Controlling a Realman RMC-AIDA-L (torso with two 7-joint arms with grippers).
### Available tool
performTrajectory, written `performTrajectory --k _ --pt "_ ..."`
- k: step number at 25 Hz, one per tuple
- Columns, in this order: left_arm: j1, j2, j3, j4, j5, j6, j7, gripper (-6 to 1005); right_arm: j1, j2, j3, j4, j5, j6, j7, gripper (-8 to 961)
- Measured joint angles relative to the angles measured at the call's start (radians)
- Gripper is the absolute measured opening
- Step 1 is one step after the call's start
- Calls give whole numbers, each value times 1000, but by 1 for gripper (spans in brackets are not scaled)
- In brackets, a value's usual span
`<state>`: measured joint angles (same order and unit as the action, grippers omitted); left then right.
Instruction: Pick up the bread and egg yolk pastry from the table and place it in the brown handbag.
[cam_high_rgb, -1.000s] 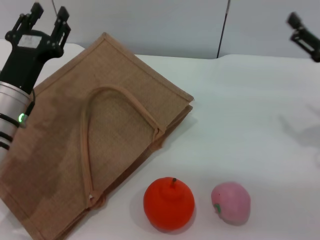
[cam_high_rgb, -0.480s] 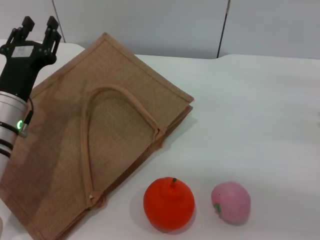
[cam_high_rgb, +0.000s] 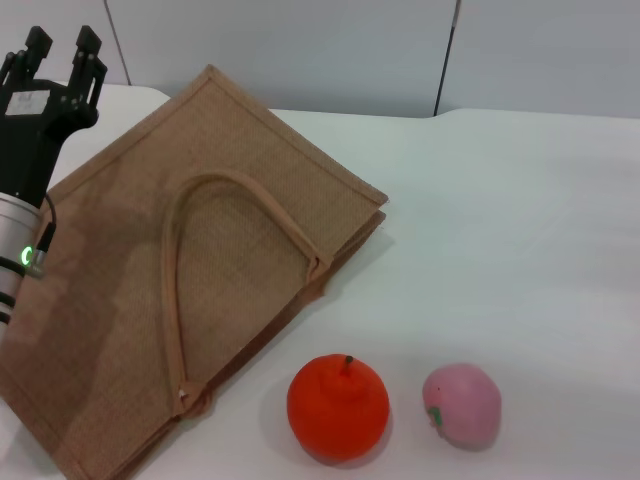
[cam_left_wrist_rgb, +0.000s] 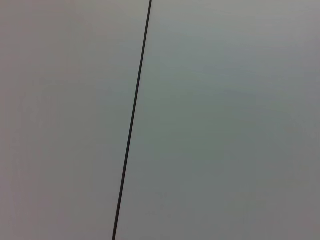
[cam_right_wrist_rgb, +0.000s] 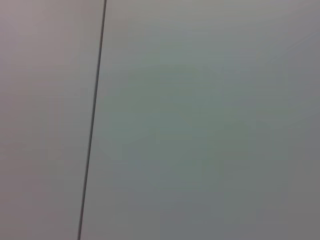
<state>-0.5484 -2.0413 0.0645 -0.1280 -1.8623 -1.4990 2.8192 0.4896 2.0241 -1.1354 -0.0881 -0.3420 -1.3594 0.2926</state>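
Note:
The brown handbag (cam_high_rgb: 190, 270) lies flat on the white table (cam_high_rgb: 500, 230), filling the left half of the head view, with one loop handle (cam_high_rgb: 240, 190) resting on top of it. My left gripper (cam_high_rgb: 62, 45) is raised at the far left, above the bag's far corner, open with nothing between its fingers. The bread and the egg yolk pastry are out of view. My right gripper is out of the head view. Both wrist views show only a grey wall with a dark seam.
An orange fruit (cam_high_rgb: 338, 407) and a pink peach-like ball (cam_high_rgb: 462, 405) sit near the table's front edge, right of the bag. A grey wall stands behind the table.
My left arm has drawn back to the left. The right gripper, seen at the upper right a second ago, has left the head view.

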Motion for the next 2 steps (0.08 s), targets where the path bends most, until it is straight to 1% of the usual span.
performTrajectory --k 2 --pt "0 0 0 0 0 -1 0 576 1 0 0 4 0 0 0 892"
